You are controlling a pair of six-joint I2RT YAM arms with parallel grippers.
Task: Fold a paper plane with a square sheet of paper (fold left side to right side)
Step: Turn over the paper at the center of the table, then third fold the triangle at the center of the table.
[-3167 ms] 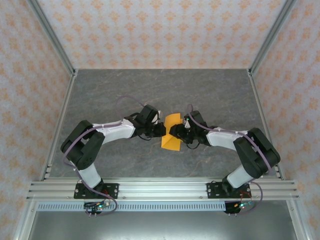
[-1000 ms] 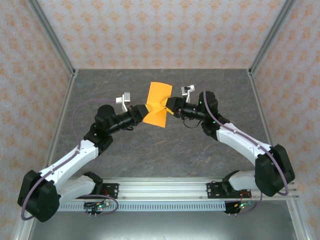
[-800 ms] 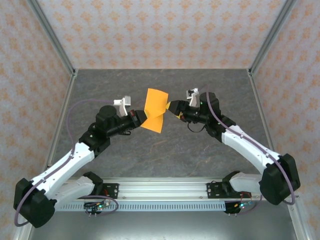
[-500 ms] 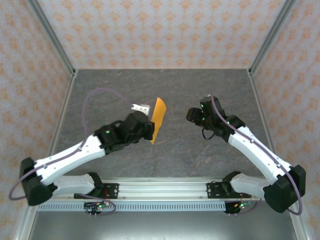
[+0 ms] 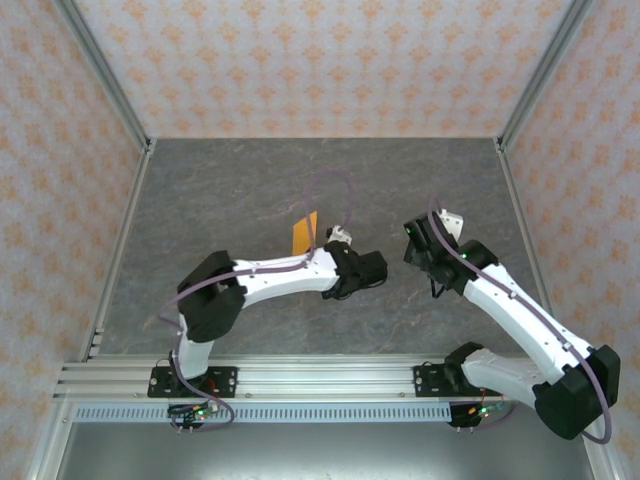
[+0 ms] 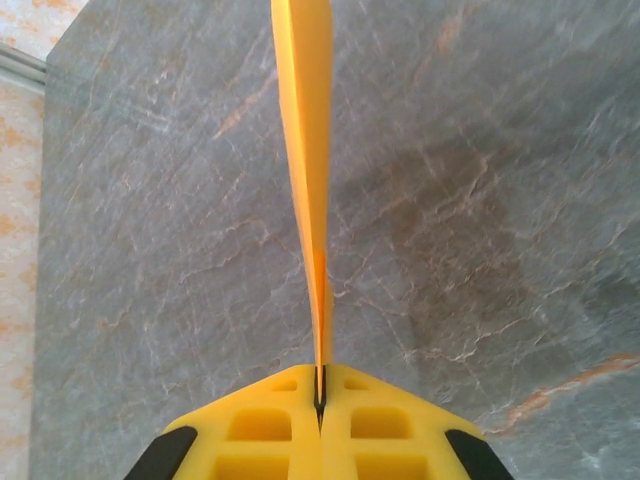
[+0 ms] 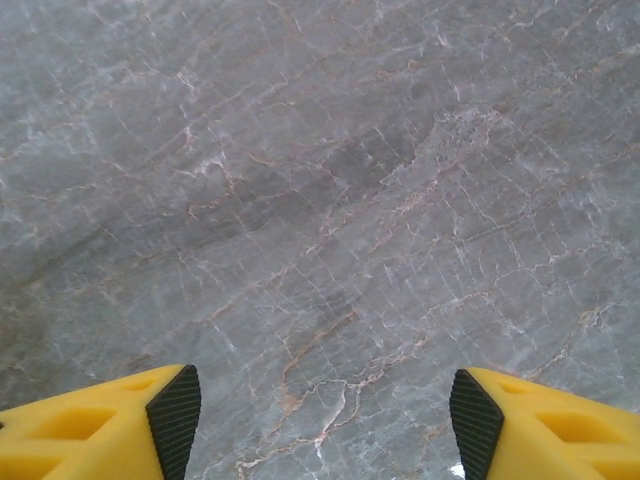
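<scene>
So the left claw [image 6: 320, 395] is pinched tight on the folded orange sheet of paper [image 6: 305, 150], carrying it on edge above the table [image 6: 480, 200], probably to hold the layers flat together. The right claw [image 7: 325, 410] hangs wide apart, empty, off to the side. Seen edge-on, I can't tell how finished the plane is.

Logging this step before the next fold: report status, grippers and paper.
Left gripper shut on the orange paper, which is folded flat and held edge-on. Right gripper open, empty, over bare table. Nothing seen in the way.
</scene>
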